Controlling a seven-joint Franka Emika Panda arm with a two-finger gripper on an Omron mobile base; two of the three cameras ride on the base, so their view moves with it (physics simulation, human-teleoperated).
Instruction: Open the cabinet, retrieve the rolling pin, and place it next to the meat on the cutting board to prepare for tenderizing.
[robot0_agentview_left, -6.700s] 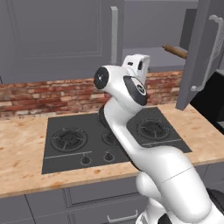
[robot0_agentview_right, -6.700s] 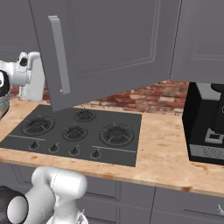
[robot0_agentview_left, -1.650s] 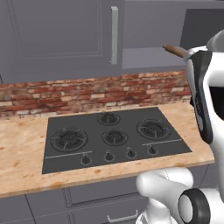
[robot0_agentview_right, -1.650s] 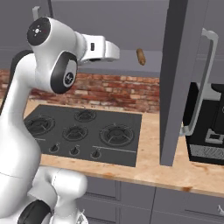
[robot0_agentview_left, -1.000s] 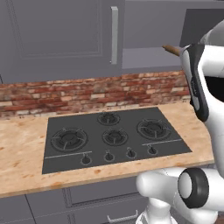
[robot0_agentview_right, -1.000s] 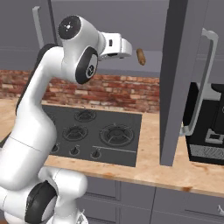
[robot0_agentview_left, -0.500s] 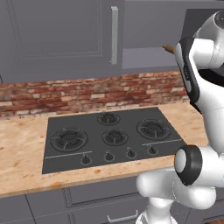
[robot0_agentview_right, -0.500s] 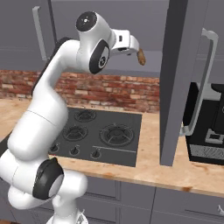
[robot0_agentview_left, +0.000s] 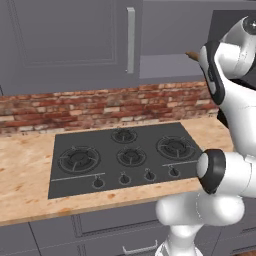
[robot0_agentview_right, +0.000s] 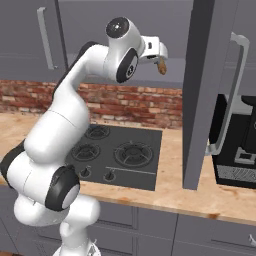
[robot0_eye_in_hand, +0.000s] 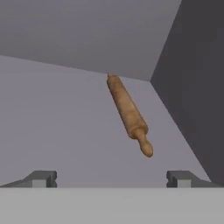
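Cabinet (robot0_agentview_right: 207, 95): door swung open. Rolling pin (robot0_eye_in_hand: 128, 112): lies on the shelf inside. Gripper (robot0_eye_in_hand: 111, 178): fingers spread, empty, just short of it.

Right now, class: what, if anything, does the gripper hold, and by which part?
Nothing. The gripper is open, short of the rolling pin lying in the cabinet.

The white arm rises high and bends forward at its upper joint. Its hand (robot0_eye_in_hand: 112, 178) is raised, fingers (robot0_eye_in_hand: 41, 178) spread wide, holding nothing.
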